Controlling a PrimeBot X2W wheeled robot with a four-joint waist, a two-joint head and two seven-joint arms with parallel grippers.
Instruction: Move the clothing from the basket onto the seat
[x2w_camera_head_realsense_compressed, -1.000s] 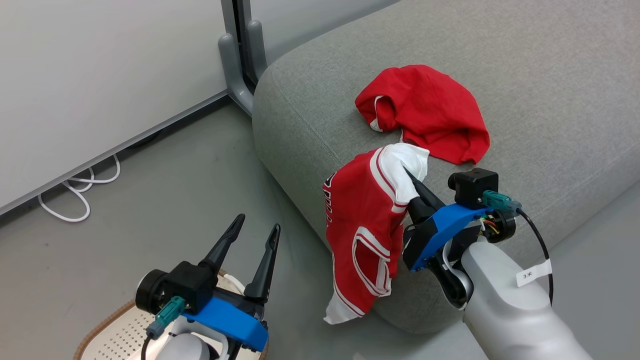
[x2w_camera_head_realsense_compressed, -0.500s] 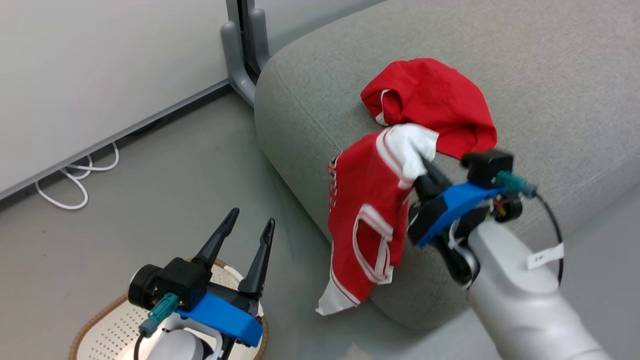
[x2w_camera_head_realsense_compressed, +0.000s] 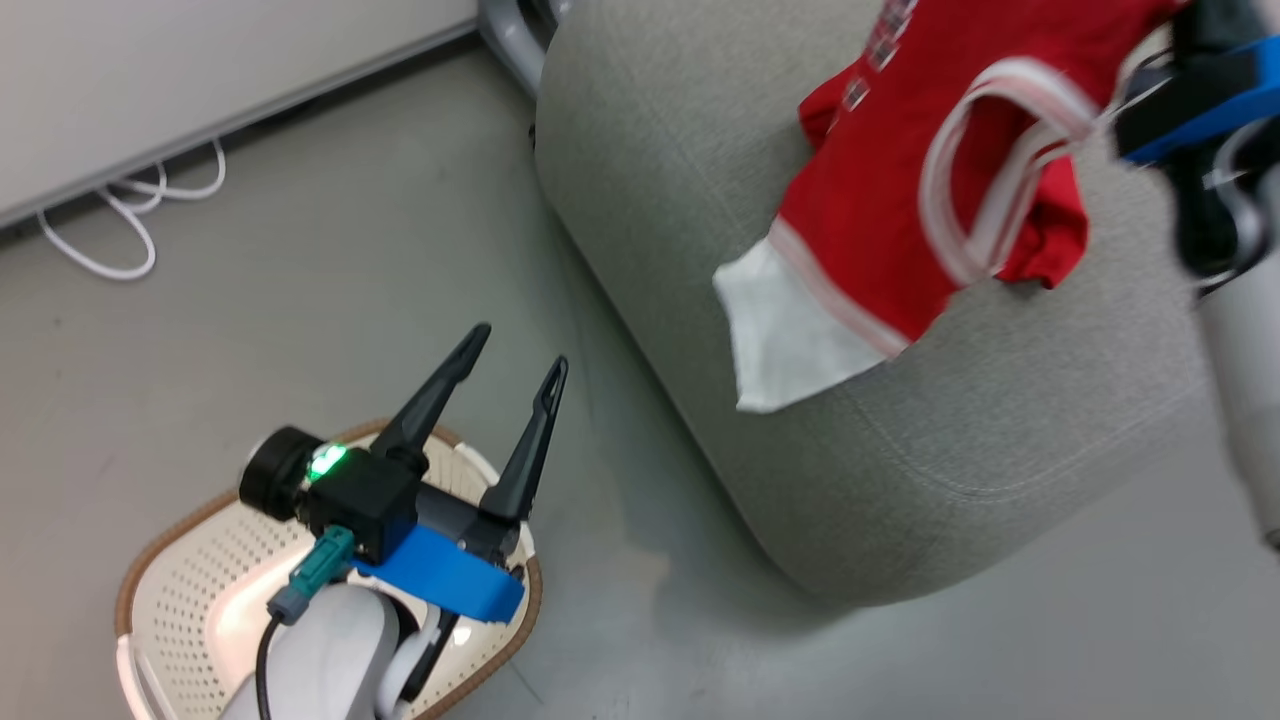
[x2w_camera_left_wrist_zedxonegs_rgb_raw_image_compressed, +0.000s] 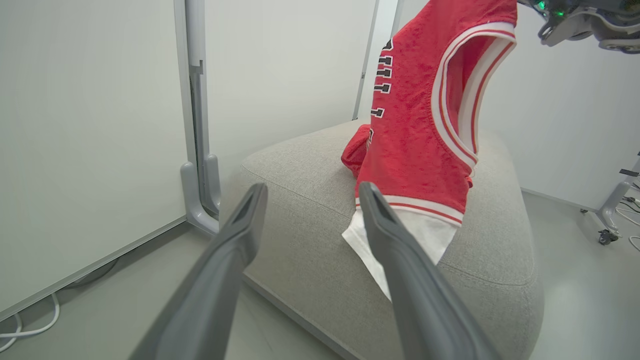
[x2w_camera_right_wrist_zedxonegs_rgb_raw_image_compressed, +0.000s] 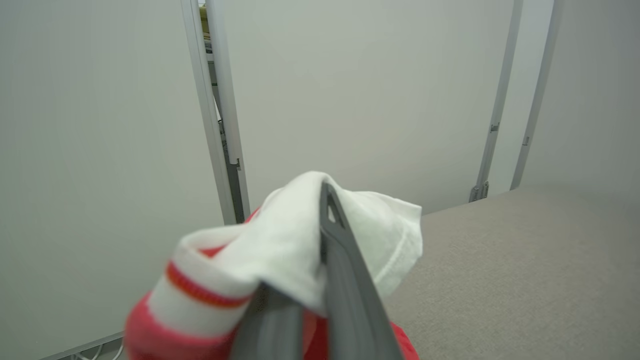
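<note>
My right gripper (x2w_camera_right_wrist_zedxonegs_rgb_raw_image_compressed: 322, 200) is shut on the white edge of the red jersey (x2w_camera_head_realsense_compressed: 900, 200), which hangs from it over the near corner of the grey seat (x2w_camera_head_realsense_compressed: 900, 480). The jersey's white hem dangles just inside the seat's edge. In the left wrist view the jersey (x2w_camera_left_wrist_zedxonegs_rgb_raw_image_compressed: 415, 125) shows dark lettering and striped trim, and a plain red garment (x2w_camera_left_wrist_zedxonegs_rgb_raw_image_compressed: 354, 152) lies behind it on the seat (x2w_camera_left_wrist_zedxonegs_rgb_raw_image_compressed: 300, 165). My left gripper (x2w_camera_head_realsense_compressed: 520, 348) stands open with nothing in it, above the cream basket (x2w_camera_head_realsense_compressed: 135, 590) on the floor at lower left. The arm hides much of the basket's inside.
A grey partition post (x2w_camera_left_wrist_zedxonegs_rgb_raw_image_compressed: 200, 190) stands at the seat's far left corner, against white wall panels. A white cable (x2w_camera_head_realsense_compressed: 100, 240) loops on the floor by the wall. A wheeled stand leg (x2w_camera_left_wrist_zedxonegs_rgb_raw_image_compressed: 612, 215) sits right of the seat. Grey floor lies between basket and seat.
The head camera has tilted down, shifting the whole picture. My right gripper has lifted the jersey higher and further over the seat. The left gripper stays open over the basket.
</note>
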